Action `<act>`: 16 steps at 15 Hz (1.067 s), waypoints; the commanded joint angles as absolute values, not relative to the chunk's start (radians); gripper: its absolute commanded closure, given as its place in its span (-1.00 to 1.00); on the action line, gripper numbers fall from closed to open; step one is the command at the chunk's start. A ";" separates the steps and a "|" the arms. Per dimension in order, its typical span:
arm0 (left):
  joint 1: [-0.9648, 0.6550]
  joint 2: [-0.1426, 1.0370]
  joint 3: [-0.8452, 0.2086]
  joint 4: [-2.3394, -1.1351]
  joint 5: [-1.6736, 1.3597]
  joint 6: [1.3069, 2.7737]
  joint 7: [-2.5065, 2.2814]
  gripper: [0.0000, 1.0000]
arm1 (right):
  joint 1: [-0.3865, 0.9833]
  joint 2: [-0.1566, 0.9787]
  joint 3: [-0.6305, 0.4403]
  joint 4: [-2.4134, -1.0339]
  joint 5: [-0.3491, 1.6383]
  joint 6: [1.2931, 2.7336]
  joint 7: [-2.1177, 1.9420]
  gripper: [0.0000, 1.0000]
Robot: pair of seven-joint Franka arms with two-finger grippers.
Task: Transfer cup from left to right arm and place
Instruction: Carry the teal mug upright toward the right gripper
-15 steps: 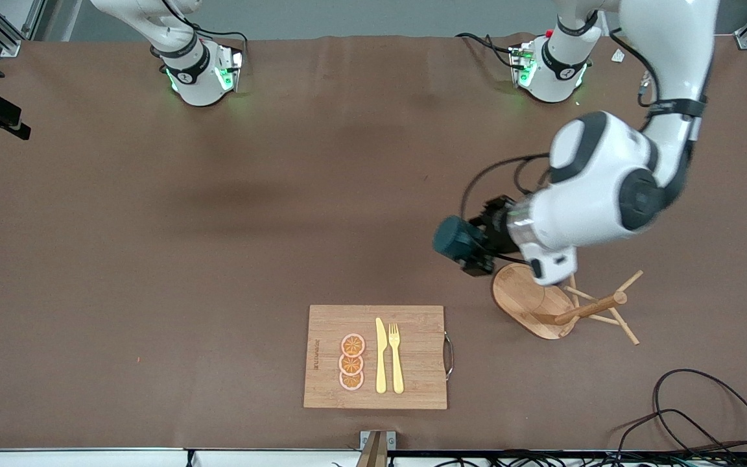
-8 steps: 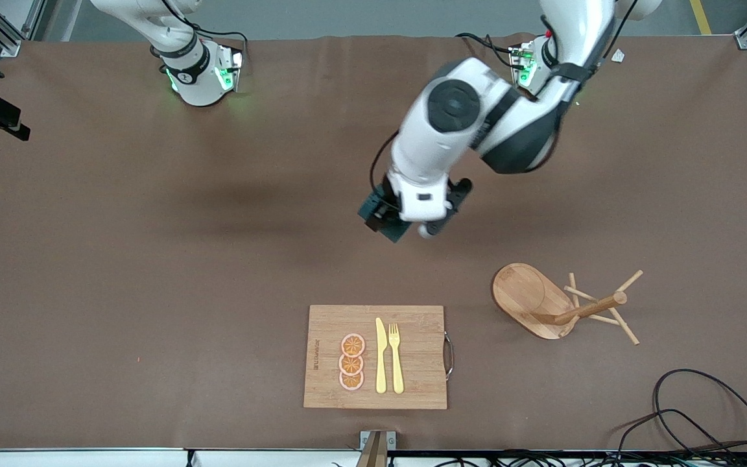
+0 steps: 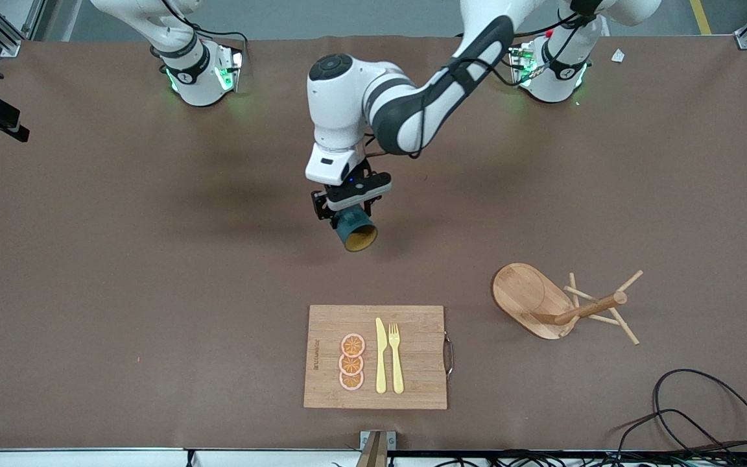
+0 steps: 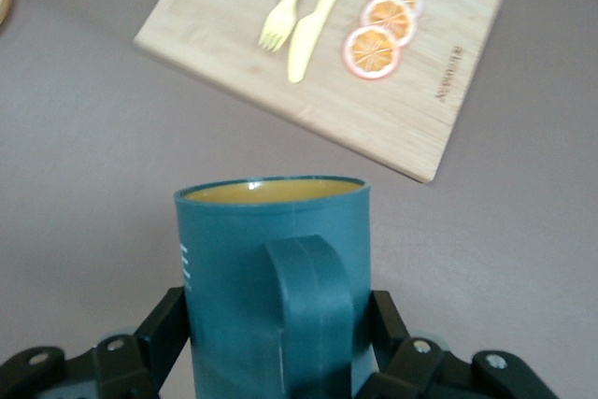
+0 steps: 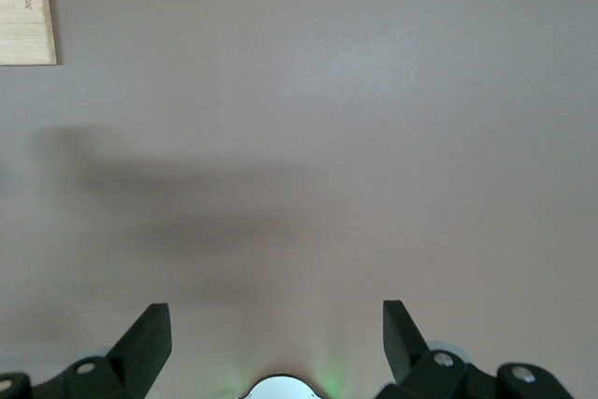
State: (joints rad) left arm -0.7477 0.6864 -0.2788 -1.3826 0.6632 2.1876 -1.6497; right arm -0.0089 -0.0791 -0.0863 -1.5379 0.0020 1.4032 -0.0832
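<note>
Teal cup [image 3: 354, 231]: gripped on both sides by left gripper [image 3: 349, 209], centre frame, over bare table [image 3: 153, 259]
Right gripper [image 5: 276, 343]: spread wide, nothing held, arm parked

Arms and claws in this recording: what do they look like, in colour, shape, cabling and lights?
Both arms are glossy white with rounded segments and black joint bands. The left arm carries black cables along its links; green lights glow at both bases. The left claw is black, with a white wrist block above it. The right claw shows two black angular fingers with bolt heads.
</note>
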 commanded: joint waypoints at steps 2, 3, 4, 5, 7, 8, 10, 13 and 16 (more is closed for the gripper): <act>-0.772 0.774 -0.268 -1.358 0.949 2.311 -1.640 -0.49 | -0.020 -0.086 -0.080 -1.539 0.009 1.407 -0.094 -1.00; -0.775 0.802 -0.264 -1.356 1.016 2.357 -1.640 -0.49 | -0.020 -0.086 -0.080 -1.539 0.009 1.408 -0.095 -1.00; -0.781 0.816 -0.264 -1.358 1.107 2.387 -1.643 -0.49 | -0.020 -0.084 -0.080 -1.539 0.009 1.410 -0.095 -1.00; -0.781 0.830 -0.264 -1.356 1.196 2.401 -1.644 -0.49 | -0.020 -0.086 -0.080 -1.539 0.009 1.410 -0.094 -1.00; -0.787 0.844 -0.264 -1.356 1.300 2.430 -1.660 -0.49 | -0.020 -0.084 -0.080 -1.537 0.009 1.411 -0.094 -1.00; -0.793 0.853 -0.264 -1.356 1.324 2.453 -1.661 -0.49 | -0.021 -0.084 -0.080 -1.537 0.009 1.411 -0.094 -1.00; -0.816 0.867 -0.262 -1.356 1.386 2.456 -1.661 -0.49 | -0.021 -0.075 -0.080 -1.536 0.011 1.413 -0.094 -1.00; -0.851 0.900 -0.259 -1.356 1.501 2.447 -1.721 -0.49 | -0.023 -0.074 -0.080 -1.536 0.011 1.423 -0.094 -1.00; -0.968 0.927 -0.157 -1.348 1.537 2.427 -1.842 -0.48 | -0.025 -0.074 -0.080 -1.536 0.011 1.425 -0.094 -1.00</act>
